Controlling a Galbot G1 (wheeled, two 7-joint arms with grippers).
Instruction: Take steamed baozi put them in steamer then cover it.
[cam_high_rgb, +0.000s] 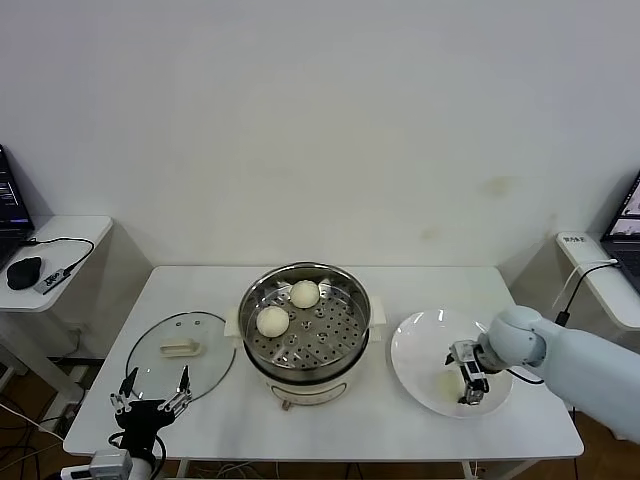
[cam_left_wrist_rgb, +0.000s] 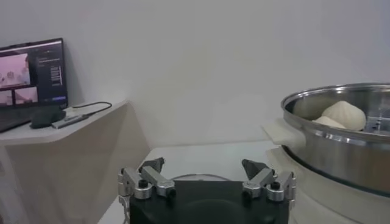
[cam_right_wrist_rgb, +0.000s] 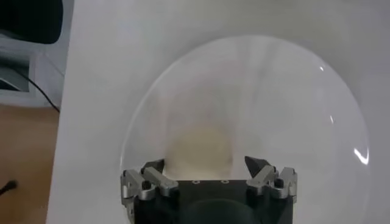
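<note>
Two cream-white baozi (cam_high_rgb: 304, 293) (cam_high_rgb: 272, 320) lie on the perforated tray of the shiny steel steamer (cam_high_rgb: 300, 375) at the table's middle. Both of them (cam_left_wrist_rgb: 344, 114) show over the steamer's rim (cam_left_wrist_rgb: 329, 97) in the left wrist view. The glass cover (cam_high_rgb: 150, 362) lies flat on the table to the steamer's left. Another pale baozi (cam_high_rgb: 447, 381) (cam_right_wrist_rgb: 201, 146) sits on the white plate (cam_high_rgb: 420, 335) (cam_right_wrist_rgb: 274, 91) at the right. My right gripper (cam_high_rgb: 470, 388) (cam_right_wrist_rgb: 205, 164) is down over it, open, one finger on each side with a gap. My left gripper (cam_high_rgb: 152, 388) (cam_left_wrist_rgb: 204, 167) waits open by the cover's near edge.
A side table (cam_high_rgb: 70, 235) at the far left holds a mouse and cables, with a monitor (cam_left_wrist_rgb: 30, 76) on it. Another small table (cam_high_rgb: 600, 280) with a cable stands at the far right. The table's front edge runs just below both grippers.
</note>
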